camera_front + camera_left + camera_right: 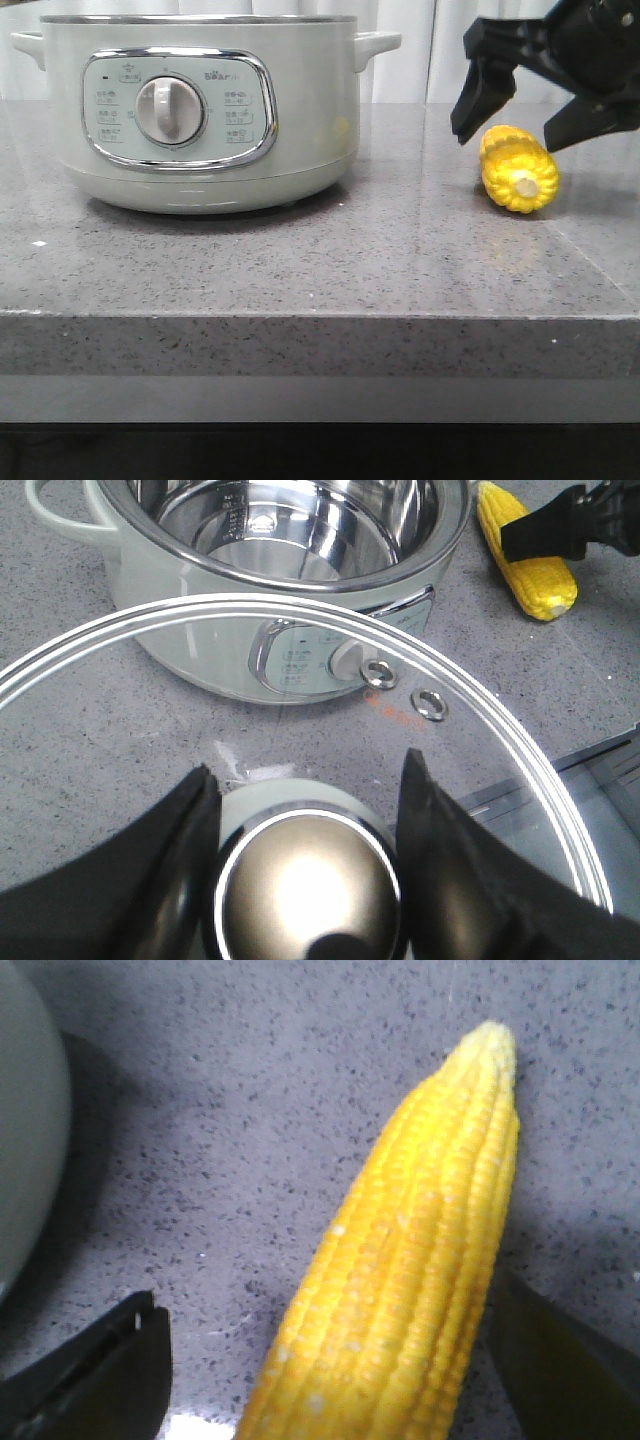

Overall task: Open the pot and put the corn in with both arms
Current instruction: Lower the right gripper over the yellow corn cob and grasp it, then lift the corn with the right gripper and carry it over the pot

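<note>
Right tool (510,128) spread wide over corn (518,168), cob axis 12–6 between jaws; left tool (305,810) holds lid (480,730).

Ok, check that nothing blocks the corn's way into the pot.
Nothing visible does. The pot stands open, its lid held off by the left gripper. The corn lies on the counter between the right gripper's open jaws.

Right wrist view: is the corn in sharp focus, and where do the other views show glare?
Right wrist view: corn fairly sharp, kernels distinct. Left wrist view: bright reflections on the steel pot interior and lid knob. Front view: faint sheen on the countertop.
</note>
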`<control>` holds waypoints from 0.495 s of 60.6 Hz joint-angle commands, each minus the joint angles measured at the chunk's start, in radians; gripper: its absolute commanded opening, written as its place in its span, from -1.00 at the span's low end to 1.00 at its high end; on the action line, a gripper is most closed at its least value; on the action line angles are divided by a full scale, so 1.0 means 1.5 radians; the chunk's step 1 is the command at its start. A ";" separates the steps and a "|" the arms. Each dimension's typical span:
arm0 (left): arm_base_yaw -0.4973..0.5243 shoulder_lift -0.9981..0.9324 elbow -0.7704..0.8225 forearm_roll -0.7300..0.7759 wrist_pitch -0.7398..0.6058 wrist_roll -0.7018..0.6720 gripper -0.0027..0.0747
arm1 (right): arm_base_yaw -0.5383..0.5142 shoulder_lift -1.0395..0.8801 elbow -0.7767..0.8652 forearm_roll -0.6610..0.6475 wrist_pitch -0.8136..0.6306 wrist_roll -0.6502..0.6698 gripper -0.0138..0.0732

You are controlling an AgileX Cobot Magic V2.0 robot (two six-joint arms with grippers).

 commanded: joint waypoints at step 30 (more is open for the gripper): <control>-0.003 -0.005 -0.022 -0.016 -0.087 -0.002 -0.45 | 0.000 -0.009 -0.027 0.012 -0.047 -0.004 -0.23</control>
